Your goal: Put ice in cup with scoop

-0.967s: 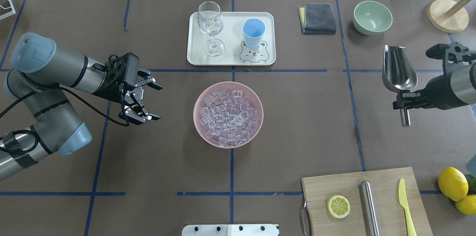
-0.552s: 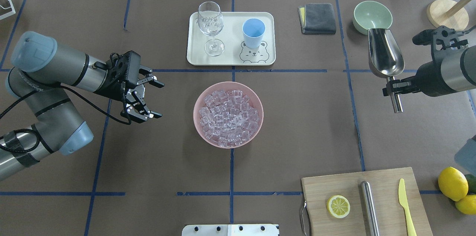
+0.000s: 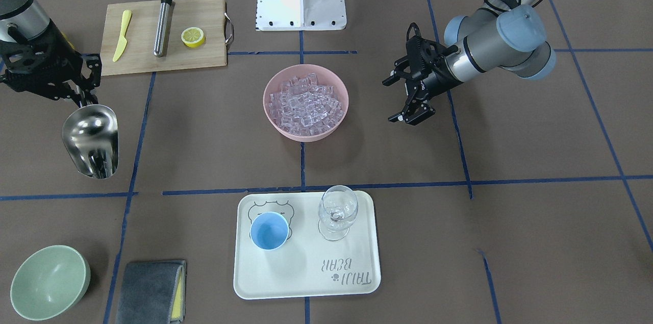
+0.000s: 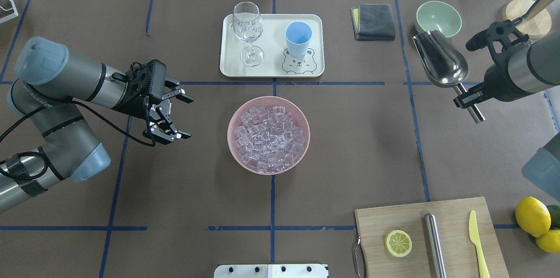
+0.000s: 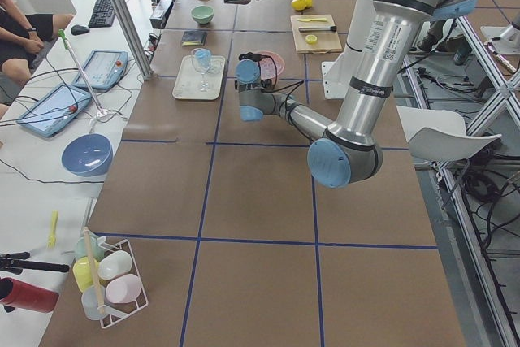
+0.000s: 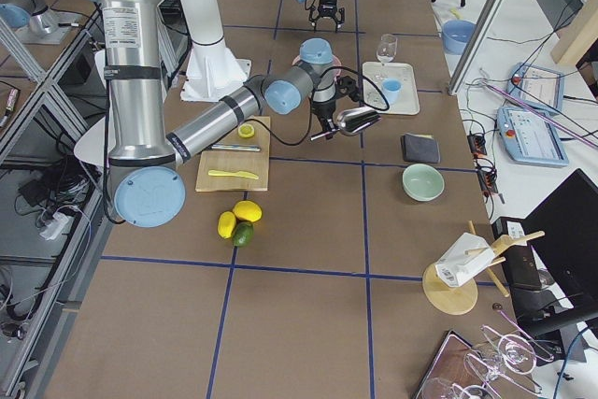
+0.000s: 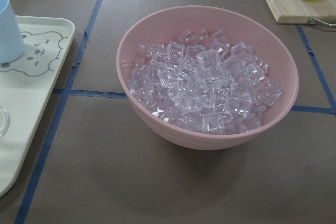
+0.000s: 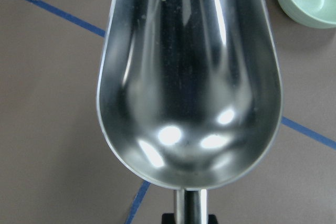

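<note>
empty scoop (image 4: 441, 60) clamped by handle in right gripper (image 4: 467, 97) | left gripper (image 4: 178, 115) spread apart near pink bowl (image 4: 280, 100) | ice (image 4: 268, 138) piled in bowl

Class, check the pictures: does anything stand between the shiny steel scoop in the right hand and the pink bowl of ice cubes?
Nothing visible. Only bare brown table lies between the shiny steel scoop, held by the right hand, and the pink round bowl of clear ice cubes.

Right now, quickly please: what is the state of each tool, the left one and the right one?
Left tool: open, holding nothing.
Right tool: shut on the handle of the scoop, which is empty.
</note>
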Controlling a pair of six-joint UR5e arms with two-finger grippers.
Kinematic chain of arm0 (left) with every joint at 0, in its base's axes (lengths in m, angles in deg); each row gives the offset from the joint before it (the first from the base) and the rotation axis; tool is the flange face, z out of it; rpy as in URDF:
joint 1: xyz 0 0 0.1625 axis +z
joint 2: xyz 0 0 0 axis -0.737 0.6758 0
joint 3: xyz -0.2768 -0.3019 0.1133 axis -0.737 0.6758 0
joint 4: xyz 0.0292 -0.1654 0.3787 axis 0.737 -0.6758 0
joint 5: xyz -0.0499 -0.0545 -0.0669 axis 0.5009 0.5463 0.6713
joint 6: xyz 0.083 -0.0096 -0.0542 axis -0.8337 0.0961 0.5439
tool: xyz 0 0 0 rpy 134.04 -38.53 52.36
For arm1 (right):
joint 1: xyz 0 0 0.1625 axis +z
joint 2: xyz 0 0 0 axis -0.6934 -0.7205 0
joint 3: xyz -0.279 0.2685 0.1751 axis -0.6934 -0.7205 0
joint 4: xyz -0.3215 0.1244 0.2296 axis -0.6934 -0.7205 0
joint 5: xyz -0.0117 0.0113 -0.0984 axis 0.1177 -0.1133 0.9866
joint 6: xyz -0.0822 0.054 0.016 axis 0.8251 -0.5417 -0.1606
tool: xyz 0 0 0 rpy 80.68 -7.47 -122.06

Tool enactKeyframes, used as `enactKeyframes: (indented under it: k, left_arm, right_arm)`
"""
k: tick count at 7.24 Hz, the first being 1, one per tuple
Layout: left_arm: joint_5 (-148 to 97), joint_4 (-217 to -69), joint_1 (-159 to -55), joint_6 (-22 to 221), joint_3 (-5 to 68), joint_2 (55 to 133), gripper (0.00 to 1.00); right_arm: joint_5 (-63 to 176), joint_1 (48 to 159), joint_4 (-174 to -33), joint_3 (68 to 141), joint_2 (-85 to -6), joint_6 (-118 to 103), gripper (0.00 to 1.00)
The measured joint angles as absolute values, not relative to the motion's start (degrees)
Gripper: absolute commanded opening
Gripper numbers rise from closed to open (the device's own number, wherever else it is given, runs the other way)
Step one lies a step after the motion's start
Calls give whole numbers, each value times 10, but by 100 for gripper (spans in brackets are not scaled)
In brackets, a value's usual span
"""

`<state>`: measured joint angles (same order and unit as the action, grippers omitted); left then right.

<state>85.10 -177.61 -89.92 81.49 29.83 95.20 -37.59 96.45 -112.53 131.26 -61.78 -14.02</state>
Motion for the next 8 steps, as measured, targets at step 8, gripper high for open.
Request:
enactKeyframes:
  k: [8]
  left_arm:
    - [806, -1777, -863, 815, 283, 955, 100]
  right_arm:
    - [-215, 904, -1559, 1346, -391, 250, 0]
